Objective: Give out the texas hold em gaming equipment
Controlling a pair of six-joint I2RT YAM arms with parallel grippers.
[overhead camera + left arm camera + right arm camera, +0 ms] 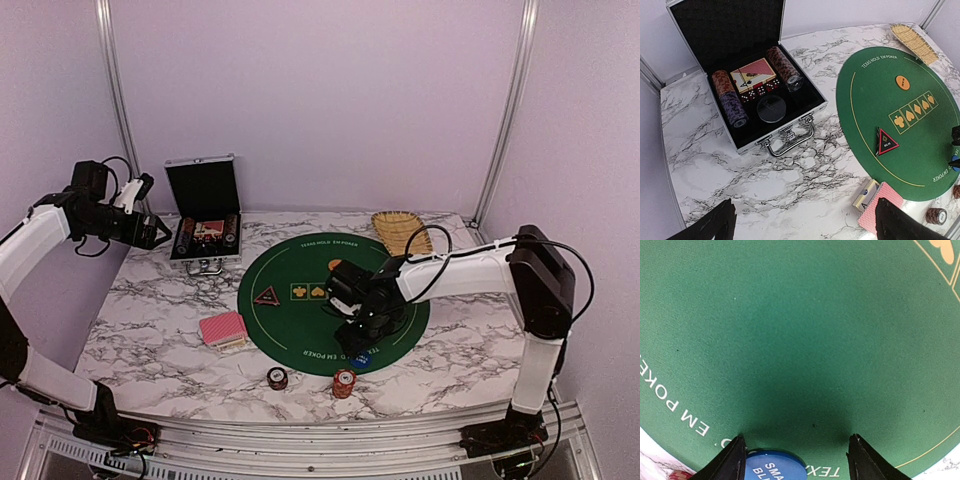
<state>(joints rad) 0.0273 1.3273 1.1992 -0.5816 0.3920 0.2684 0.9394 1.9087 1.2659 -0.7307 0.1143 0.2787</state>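
Note:
On the green poker mat point(300, 320) lie an orange disc point(336, 265), a black triangular marker point(266, 297) and a blue disc point(362, 360). My right gripper point(358, 340) hangs low over the mat's near edge. In the right wrist view it point(797, 455) is open, and the blue disc point(774, 466) lies flat between the fingers, against the left one. Red-backed cards point(223, 329) rest left of the mat. Two chip stacks point(277, 378) point(344, 382) stand near the front. My left gripper point(807, 225) is open and empty, raised over bare marble beside the case.
The open silver case point(745, 90) at the back left holds chip rolls point(730, 100), a card box point(754, 74) and dice. A tan woven tray point(402, 232) sits at the back right. Card deck point(880, 207) lies at the mat's left edge.

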